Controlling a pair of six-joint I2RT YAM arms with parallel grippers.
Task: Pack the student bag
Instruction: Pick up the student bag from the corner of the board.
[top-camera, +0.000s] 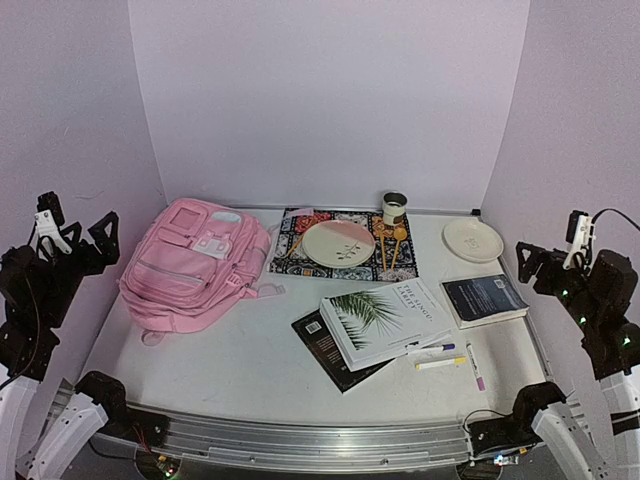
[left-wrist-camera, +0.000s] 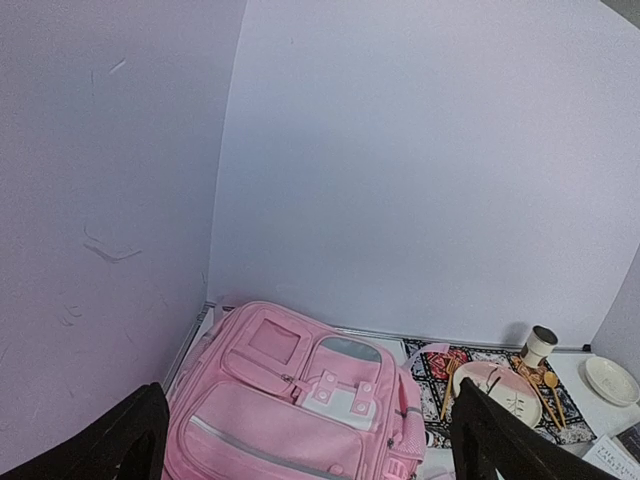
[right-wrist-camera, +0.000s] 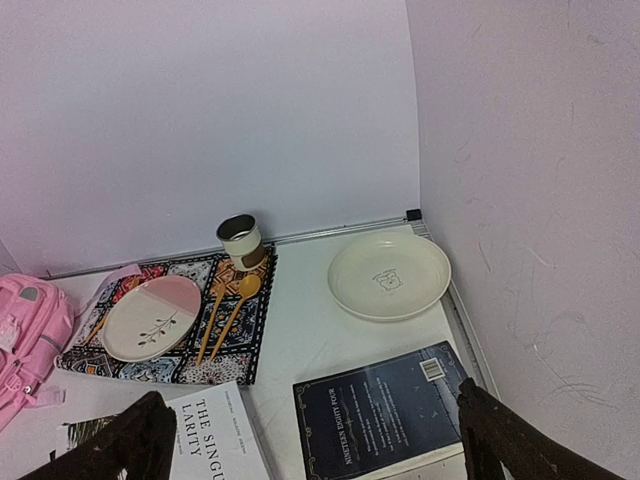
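STEP: likely opening the bag (top-camera: 195, 262) (nothing packed yet) | BAG: flat at far-left corner, looks zipped | JAWS: left gripper (left-wrist-camera: 308, 400) and right gripper (right-wrist-camera: 312, 392) both wide, empty | METHOD: unzip main compartment first; left holds the mouth open, right feeds books (top-camera: 385, 320) from near edge.

We find the student bag (top-camera: 190, 262) at the far left of the table (top-camera: 230, 370). Just right of it lies a placemat (top-camera: 300, 235) bearing a plate (top-camera: 338, 243), with utensils (top-camera: 390, 247) on its right part and a cup (top-camera: 394, 208) at its far right corner. Farther right sits a second plate (top-camera: 472, 240) with a lone book (top-camera: 484, 300) nearer than it, while in the middle an upper book (top-camera: 385, 318) lies on a lower book (top-camera: 330, 355), three pens (top-camera: 440, 363) just to their right.
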